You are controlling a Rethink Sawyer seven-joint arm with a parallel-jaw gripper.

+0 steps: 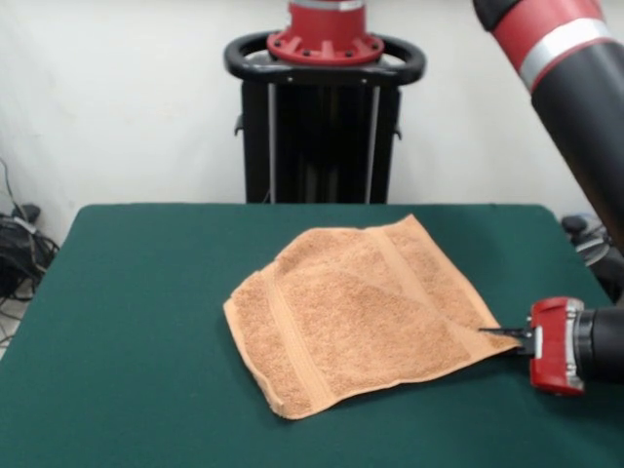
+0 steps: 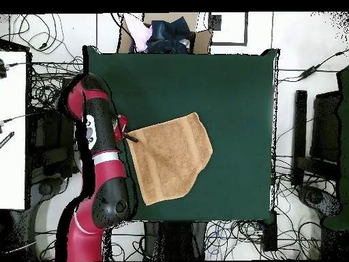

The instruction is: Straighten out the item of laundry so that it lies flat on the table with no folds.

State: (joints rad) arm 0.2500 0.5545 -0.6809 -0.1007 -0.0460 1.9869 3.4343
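A light orange-tan terry cloth towel [image 1: 366,317], roughly square and turned like a diamond, lies spread on my large rectangular table with a dark green felt-like top [image 1: 136,322]. In the front view it sits a little right of the table's middle. Two flat woven bands run across it, one near its left edge and one through its upper right part. The far left corner looks folded under, with a soft crease beside it; the rest lies mostly flat. My red and black gripper [image 1: 509,337] reaches in low and sideways from the right edge of the front view, its dark tips clenched on the towel's right-hand corner at the table surface. In the overhead view the gripper [image 2: 129,136] meets that same corner, near the table's left edge.
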